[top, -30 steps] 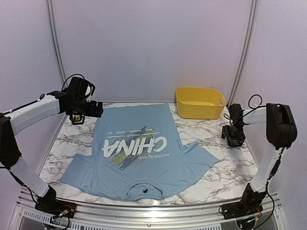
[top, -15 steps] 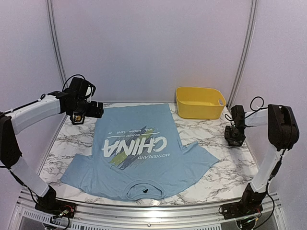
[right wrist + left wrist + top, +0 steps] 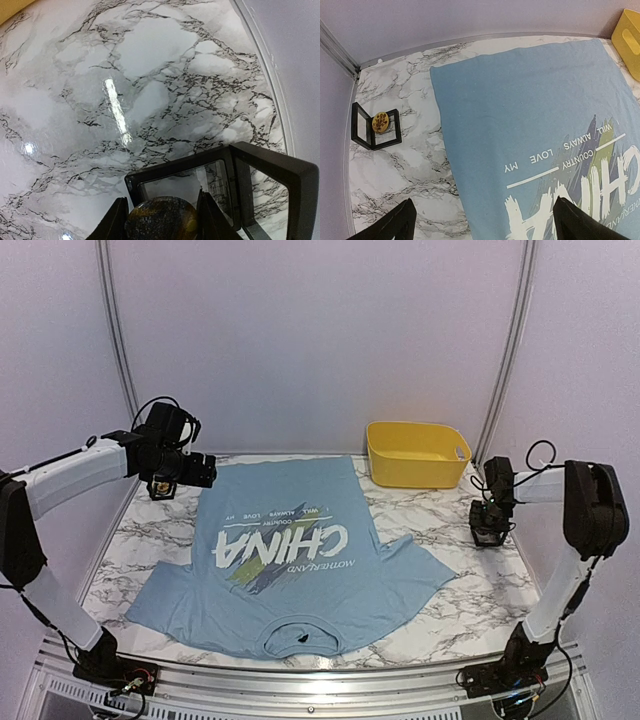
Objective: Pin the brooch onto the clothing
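Observation:
The light blue T-shirt point(image 3: 290, 560) with white "CHINA" lettering lies flat on the marble table, collar toward the arms; it also shows in the left wrist view point(image 3: 530, 125). My left gripper point(image 3: 200, 471) hovers open and empty over the shirt's far left edge, its fingertips point(image 3: 395, 225) wide apart. Beside it stands a small black frame stand point(image 3: 372, 127) holding a round gold brooch point(image 3: 380, 122). My right gripper point(image 3: 489, 530) is at the table's right side, shut on a dark round brooch point(image 3: 160, 222) in front of a second black frame stand point(image 3: 235, 170).
A yellow bin point(image 3: 415, 453) stands at the back right, also seen in the left wrist view point(image 3: 632, 40). A small dark mark point(image 3: 300, 638) lies inside the shirt's collar. The table's metal rim point(image 3: 265, 70) runs close behind the right stand.
My right arm has shifted slightly to the right and its gripper has closed at the stand. My left gripper has barely moved.

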You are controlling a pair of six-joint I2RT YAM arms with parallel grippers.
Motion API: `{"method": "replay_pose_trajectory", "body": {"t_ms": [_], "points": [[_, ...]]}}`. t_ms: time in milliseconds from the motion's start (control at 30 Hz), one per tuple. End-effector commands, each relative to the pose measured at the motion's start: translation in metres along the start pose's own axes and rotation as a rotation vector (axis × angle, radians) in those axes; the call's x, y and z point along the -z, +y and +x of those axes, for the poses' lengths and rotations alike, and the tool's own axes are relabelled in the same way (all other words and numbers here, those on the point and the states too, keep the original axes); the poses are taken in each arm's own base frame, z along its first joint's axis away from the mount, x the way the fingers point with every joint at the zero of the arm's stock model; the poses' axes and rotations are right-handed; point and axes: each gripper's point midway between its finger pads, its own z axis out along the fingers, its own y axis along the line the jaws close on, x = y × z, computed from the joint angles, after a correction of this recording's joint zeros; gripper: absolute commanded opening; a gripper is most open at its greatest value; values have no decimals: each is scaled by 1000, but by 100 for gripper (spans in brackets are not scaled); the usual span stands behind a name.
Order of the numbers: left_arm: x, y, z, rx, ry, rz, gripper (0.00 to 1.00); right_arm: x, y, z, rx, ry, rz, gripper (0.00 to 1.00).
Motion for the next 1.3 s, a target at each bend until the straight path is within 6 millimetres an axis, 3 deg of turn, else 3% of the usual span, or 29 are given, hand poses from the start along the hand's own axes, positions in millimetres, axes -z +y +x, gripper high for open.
{"method": "replay_pose_trajectory", "body": {"t_ms": [0,133,300,433,567,767,833,900,1067,1200,1267], "points": [[-1,0,0,-13,6,-2,99,10,3,-2,5,-3,-37,30],[1,-2,-3,-8,0,12,99,18,11,-5,24,-14,-85,25],[12,-7,-15,3,-46,49,99,59,48,-25,119,-140,-212,24],[24,-21,-29,3,-97,116,97,106,103,-34,253,-275,-312,24],[41,-47,-45,-27,-148,198,96,161,175,-29,405,-418,-450,24],[95,-129,-67,-85,-220,508,95,270,289,2,648,-741,-671,23],[114,-155,-69,-90,-226,640,95,308,319,15,700,-860,-739,22],[132,-175,-70,-77,-221,762,93,332,345,29,753,-933,-769,23],[160,-202,-66,-76,-211,927,90,361,390,55,869,-1040,-763,22],[166,-212,-56,-120,-203,972,87,375,406,63,912,-1078,-779,22],[165,-212,-55,-116,-199,974,78,381,410,68,930,-1098,-781,22]]}}
